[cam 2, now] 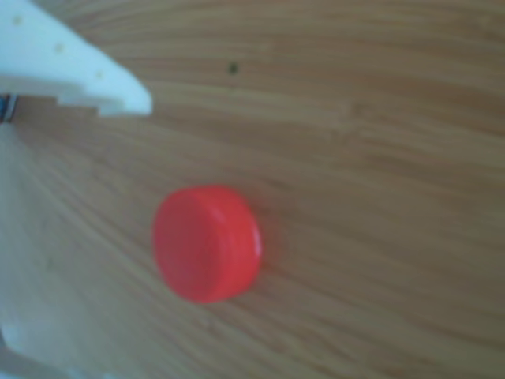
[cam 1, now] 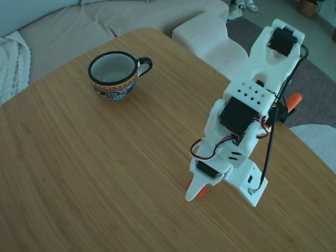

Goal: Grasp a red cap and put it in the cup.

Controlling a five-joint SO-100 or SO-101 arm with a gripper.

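Note:
The red cap [cam 2: 207, 243] lies flat on the wooden table. In the other view it fills the middle, with one white finger [cam 2: 79, 71] above and to its left, apart from it. In the fixed view my gripper [cam 1: 196, 192] is down at the table at lower right, and only slivers of the red cap [cam 1: 201, 193] show beside its white tip. The jaws stand open and nothing is held. The cup [cam 1: 114, 73], black-rimmed with a colourful band and a handle pointing right, stands empty at the upper left, far from the gripper.
The white arm [cam 1: 247, 105] leans in from the upper right, with an orange piece [cam 1: 293, 100] by its base. The table's edge [cam 1: 210, 63] runs diagonally behind it. A beige sofa [cam 1: 105, 21] lies past the far edge.

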